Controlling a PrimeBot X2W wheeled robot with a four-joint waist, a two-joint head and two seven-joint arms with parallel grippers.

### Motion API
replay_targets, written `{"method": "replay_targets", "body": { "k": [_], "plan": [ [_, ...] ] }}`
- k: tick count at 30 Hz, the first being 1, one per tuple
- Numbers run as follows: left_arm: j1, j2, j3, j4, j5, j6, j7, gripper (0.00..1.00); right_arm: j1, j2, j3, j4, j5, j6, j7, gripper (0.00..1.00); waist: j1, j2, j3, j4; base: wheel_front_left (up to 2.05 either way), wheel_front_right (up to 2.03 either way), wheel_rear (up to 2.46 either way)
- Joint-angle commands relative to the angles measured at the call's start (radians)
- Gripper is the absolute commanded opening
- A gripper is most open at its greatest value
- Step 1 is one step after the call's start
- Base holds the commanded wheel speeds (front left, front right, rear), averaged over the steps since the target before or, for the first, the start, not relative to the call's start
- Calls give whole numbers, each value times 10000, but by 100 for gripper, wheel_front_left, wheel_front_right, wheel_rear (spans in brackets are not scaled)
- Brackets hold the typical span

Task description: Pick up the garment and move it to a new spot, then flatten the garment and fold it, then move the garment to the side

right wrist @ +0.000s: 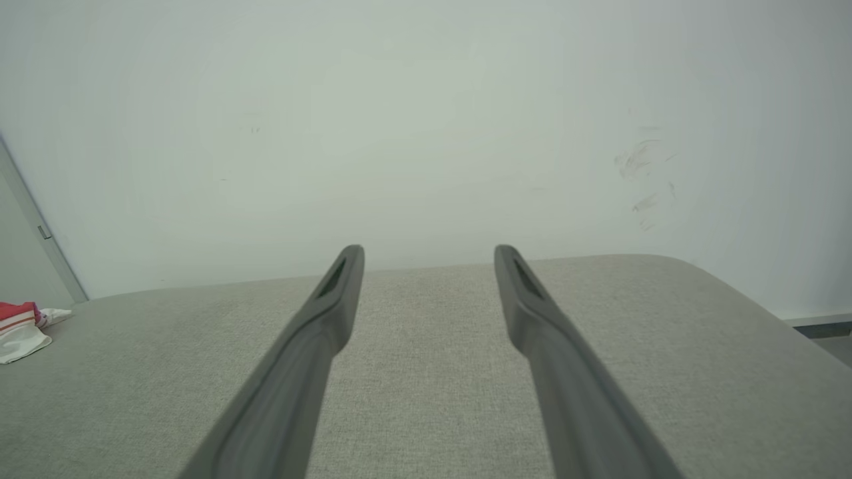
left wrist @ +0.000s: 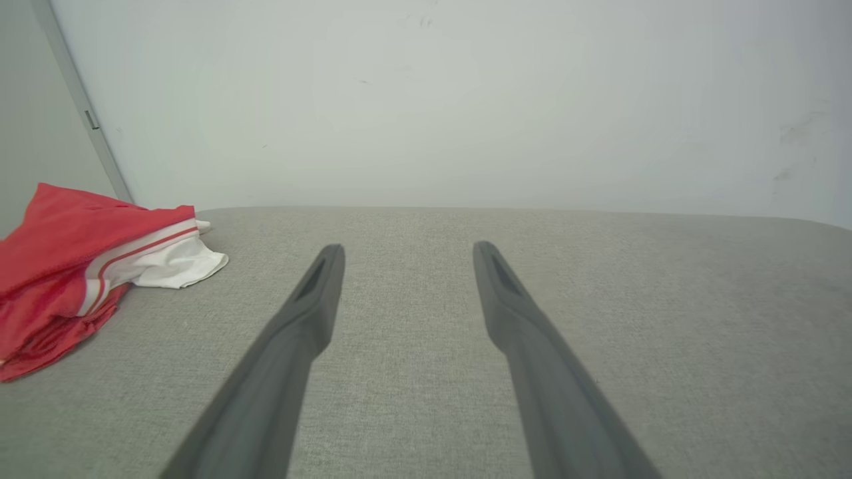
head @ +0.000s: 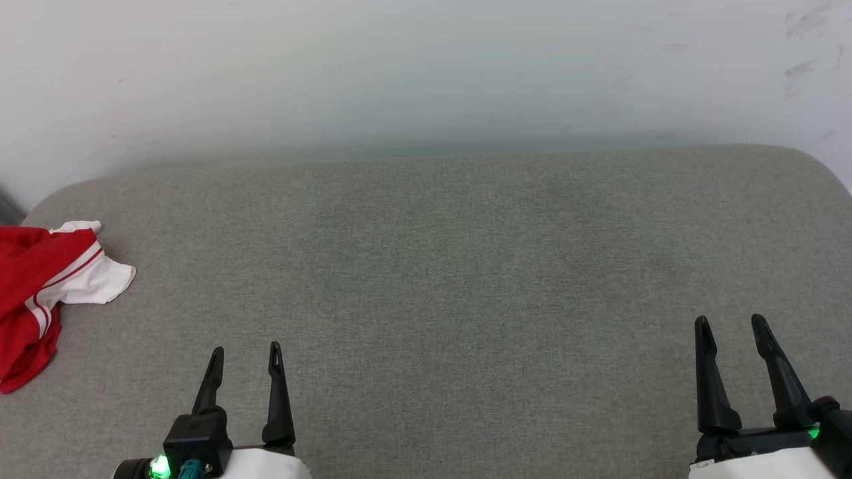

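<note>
Looks across a tabletop (head: 466, 266) padded in grey woven fabric, rounded at both far corners. Meets a plain off-white wall (head: 399, 66) along the far edge, with a dim band of shadow at the join. Carries faint grey scuffs (head: 805, 20) toward the upper right. Lit softly and evenly, without hard shadows. Has a slanting grey metal strip (left wrist: 81, 106) at the left in the left wrist view, with a greyer panel (left wrist: 26, 100) beyond it. Ends low at the right, in the right wrist view, in a dark baseboard (right wrist: 825, 328) and a sliver of grey floor (right wrist: 840, 349).
</note>
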Motion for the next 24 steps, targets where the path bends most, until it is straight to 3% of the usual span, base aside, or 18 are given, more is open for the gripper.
{"method": "replay_targets", "body": {
  "k": [1, 8, 24],
  "plan": [
    [80, -9, 54, -27, 190, -23, -85, 100, 138, -15, 23, -69, -188, 0, -91, 100, 0, -1, -4, -2, 0, 0, 0],
    [213, -85, 170, 0, 602, -154, -212, 100, 250, -15, 68, -116, -498, 0, -201, 100, 0, -1, -25, -10, 0, 0, 0],
    [269, -119, 320, 190, 9, -354, -189, 100, 240, -15, 113, 81, 16, 0, -184, 100, 0, -1, -44, -34, 0, 0, 0]
  ]
}}
